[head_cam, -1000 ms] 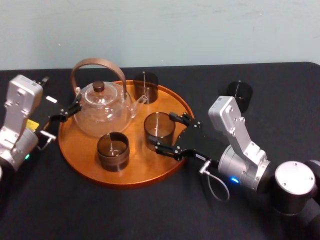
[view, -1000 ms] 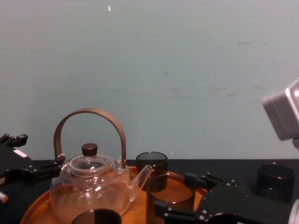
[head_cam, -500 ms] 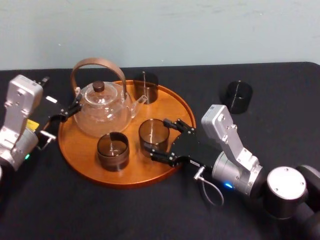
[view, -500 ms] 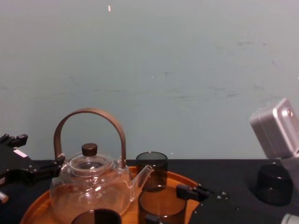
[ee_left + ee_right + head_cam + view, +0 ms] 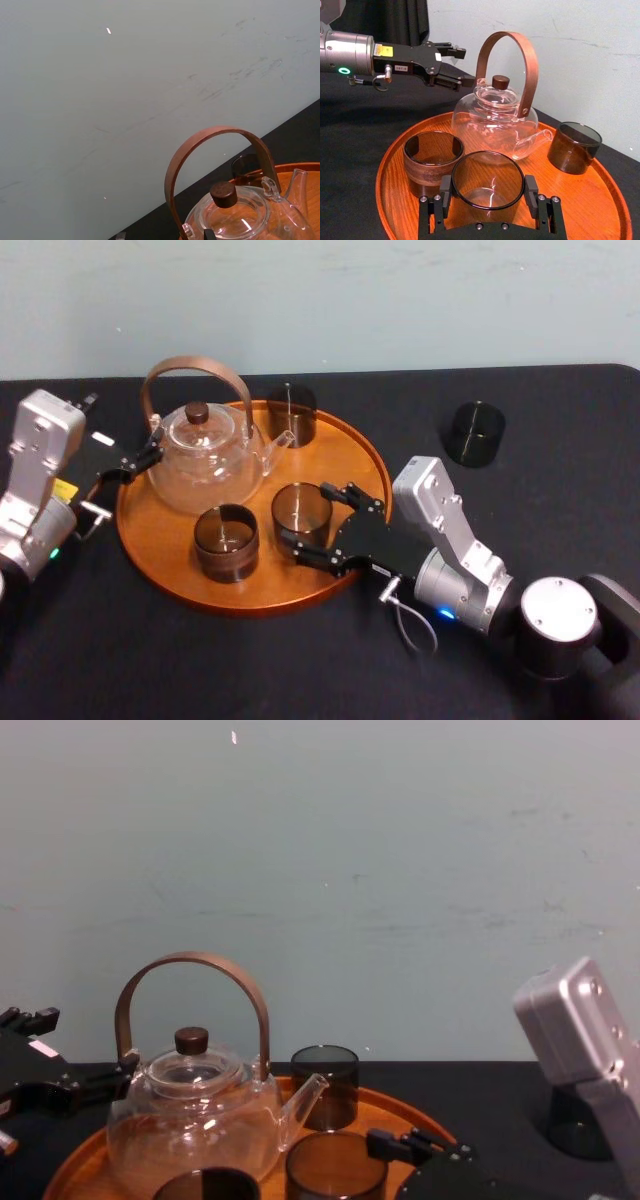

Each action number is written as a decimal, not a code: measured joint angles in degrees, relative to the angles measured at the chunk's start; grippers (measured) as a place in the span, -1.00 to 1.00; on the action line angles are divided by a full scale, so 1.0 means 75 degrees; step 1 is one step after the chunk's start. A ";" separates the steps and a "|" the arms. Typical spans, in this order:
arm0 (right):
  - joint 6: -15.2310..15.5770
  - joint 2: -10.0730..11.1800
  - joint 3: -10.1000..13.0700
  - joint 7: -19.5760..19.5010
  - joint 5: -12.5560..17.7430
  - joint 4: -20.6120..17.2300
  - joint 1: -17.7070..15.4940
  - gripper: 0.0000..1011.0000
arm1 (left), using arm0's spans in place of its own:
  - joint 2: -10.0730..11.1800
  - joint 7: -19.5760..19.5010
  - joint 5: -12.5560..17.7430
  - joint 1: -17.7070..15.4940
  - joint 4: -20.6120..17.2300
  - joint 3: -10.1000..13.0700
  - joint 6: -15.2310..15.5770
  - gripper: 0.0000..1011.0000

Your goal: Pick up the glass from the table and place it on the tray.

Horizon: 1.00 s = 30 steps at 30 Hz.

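A smoky brown glass (image 5: pixel 300 515) is low over the front right part of the round wooden tray (image 5: pixel 170 540), next to a dark-banded glass (image 5: pixel 225 540). Whether its base touches the wood I cannot tell. My right gripper (image 5: pixel 305 523) reaches in from the right and is shut on it. In the right wrist view both fingers (image 5: pixel 530 192) press the sides of the glass (image 5: pixel 487 182). My left gripper (image 5: pixel 135 465) hangs open at the tray's left rim, beside the glass teapot (image 5: pixel 205 455). The tray lies on the black table (image 5: pixel 200 670).
A third brown glass (image 5: pixel 291 412) stands at the back of the tray behind the teapot's spout. A black cup (image 5: pixel 474 432) sits on the table to the far right. The teapot's tall wooden handle (image 5: pixel 185 370) rises over the tray's left half.
My right gripper has carried the glass left and lower, from the tray's right rim to a spot beside the banded glass. The left arm has not moved.
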 joint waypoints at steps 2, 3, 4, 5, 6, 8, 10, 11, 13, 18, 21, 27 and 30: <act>-0.0015 -0.0031 -0.0024 0.0006 -0.0020 0.0050 0.0010 0.76 | 0.0000 0.0000 0.0000 0.0000 0.0000 0.0000 0.0000 1.00; -0.0018 -0.0041 -0.0031 0.0011 -0.0024 0.0063 0.0014 0.76 | 0.0000 0.0000 0.0000 0.0000 0.0000 0.0000 0.0000 1.00; -0.0028 -0.0057 -0.0045 0.0022 -0.0032 0.0092 0.0023 0.76 | 0.0000 0.0000 0.0000 0.0000 0.0000 0.0000 0.0000 1.00; -0.0033 -0.0065 -0.0051 0.0027 -0.0035 0.0103 0.0024 0.76 | 0.0000 0.0000 0.0000 0.0000 0.0000 0.0000 0.0000 1.00; -0.0035 -0.0070 -0.0054 0.0031 -0.0037 0.0111 0.0027 0.76 | 0.0000 0.0000 0.0000 0.0000 0.0000 0.0000 0.0000 1.00; -0.0048 -0.0083 -0.0066 0.0048 -0.0041 0.0143 0.0035 0.76 | 0.0000 0.0000 0.0000 0.0000 0.0001 0.0000 0.0000 1.00; -0.0057 -0.0092 -0.0075 0.0057 -0.0045 0.0161 0.0035 0.76 | 0.0000 0.0000 0.0000 0.0000 0.0000 0.0000 0.0000 1.00; -0.0058 -0.0097 -0.0078 0.0060 -0.0047 0.0168 0.0035 0.76 | 0.0000 0.0000 0.0000 0.0000 0.0000 0.0000 0.0000 1.00; -0.0058 -0.0103 -0.0084 0.0066 -0.0049 0.0183 0.0039 0.76 | 0.0000 0.0000 0.0000 0.0000 0.0000 0.0000 0.0000 1.00; -0.0067 -0.0124 -0.0097 0.0081 -0.0054 0.0255 0.0049 0.76 | 0.0000 0.0000 0.0000 0.0000 0.0000 0.0000 0.0000 1.00; -0.0074 -0.0139 -0.0101 0.0079 -0.0064 0.0301 0.0050 0.76 | 0.0000 0.0000 0.0000 0.0000 0.0000 0.0000 0.0000 1.00; -0.0077 -0.0158 -0.0102 0.0036 -0.0095 0.0341 0.0045 0.76 | 0.0000 0.0000 0.0000 0.0000 0.0000 0.0000 0.0000 1.00; -0.0077 -0.0158 -0.0102 0.0036 -0.0094 0.0341 0.0044 0.76 | 0.0000 0.0000 0.0000 0.0000 0.0000 0.0000 0.0000 1.00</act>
